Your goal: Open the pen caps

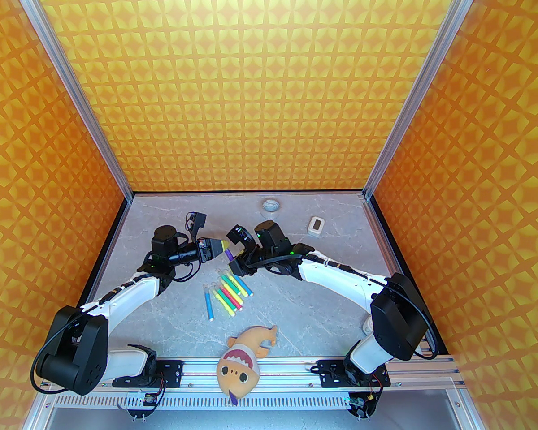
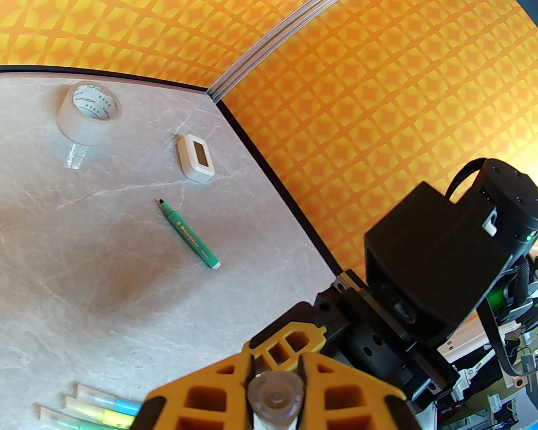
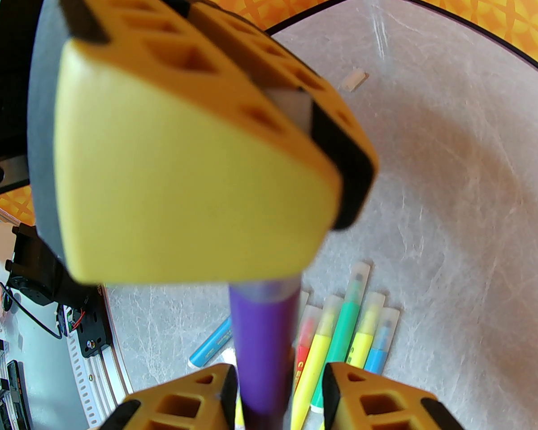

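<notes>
Marbled grey tabletop, midair above it: translucent pen cap pinched tight in the left gripper — light, stiff, slippery, probably best gripped round its tube — apparently seated on the purple marker, which stands between the right gripper's parted jaws; capped markers lie beneath.

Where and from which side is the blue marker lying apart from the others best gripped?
Grip the blue marker mid-barrel, from above, jaws across it: it lies flat with bare table beside it, and this probably leaves its cap free.
</notes>
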### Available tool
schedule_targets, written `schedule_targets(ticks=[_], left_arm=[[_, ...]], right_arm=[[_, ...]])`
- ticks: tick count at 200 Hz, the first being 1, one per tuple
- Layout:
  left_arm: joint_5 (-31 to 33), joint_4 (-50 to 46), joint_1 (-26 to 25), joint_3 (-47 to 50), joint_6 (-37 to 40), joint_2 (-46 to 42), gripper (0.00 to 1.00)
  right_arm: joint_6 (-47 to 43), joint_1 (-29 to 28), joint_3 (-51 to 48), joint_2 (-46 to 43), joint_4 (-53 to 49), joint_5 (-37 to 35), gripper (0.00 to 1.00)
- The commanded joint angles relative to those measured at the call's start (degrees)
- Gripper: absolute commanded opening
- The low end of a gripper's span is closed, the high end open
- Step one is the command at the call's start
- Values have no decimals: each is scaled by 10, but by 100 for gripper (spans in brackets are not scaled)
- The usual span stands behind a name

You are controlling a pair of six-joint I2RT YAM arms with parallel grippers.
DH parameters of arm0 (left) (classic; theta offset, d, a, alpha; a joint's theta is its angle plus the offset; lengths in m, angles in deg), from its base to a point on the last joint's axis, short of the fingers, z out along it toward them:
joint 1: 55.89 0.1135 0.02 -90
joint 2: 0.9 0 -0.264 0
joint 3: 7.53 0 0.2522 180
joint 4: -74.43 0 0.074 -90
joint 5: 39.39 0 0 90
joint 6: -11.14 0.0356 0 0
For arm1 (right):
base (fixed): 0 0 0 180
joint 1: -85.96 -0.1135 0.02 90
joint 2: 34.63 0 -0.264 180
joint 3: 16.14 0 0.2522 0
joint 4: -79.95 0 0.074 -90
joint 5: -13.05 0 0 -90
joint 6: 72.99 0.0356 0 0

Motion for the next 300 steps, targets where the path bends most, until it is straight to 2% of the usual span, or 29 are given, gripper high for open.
schedule_targets(ticks=[1,25,93,140,193,241,254,269,300], left_arm=[[-20,23,-4,-16,-15,6,0],[-22,28,-4,-14,-16,11,0],[-8,37,-4,-44,-7,24,0],[37,-36,3,-99,24,23,0],[77,-45,22,-124,2,28,0],[95,-56,35,-142,-8,26,0],[99,-85,41,-149,9,21,0],[130,-169,49,-163,50,8,0],[293,-384,64,-208,154,-10,0]], right_arm=[[3,-1,-1,-3,33,4,36],[4,-1,8,5,33,6,33],[7,-1,-2,0,20,11,0],[10,-1,-64,-37,23,16,0],[-4,-1,-117,-77,12,14,0],[15,2,-162,-98,41,-16,0],[21,7,-165,-101,44,-36,0],[26,18,-161,-102,37,-74,0],[17,54,-125,-88,-20,-166,0]])
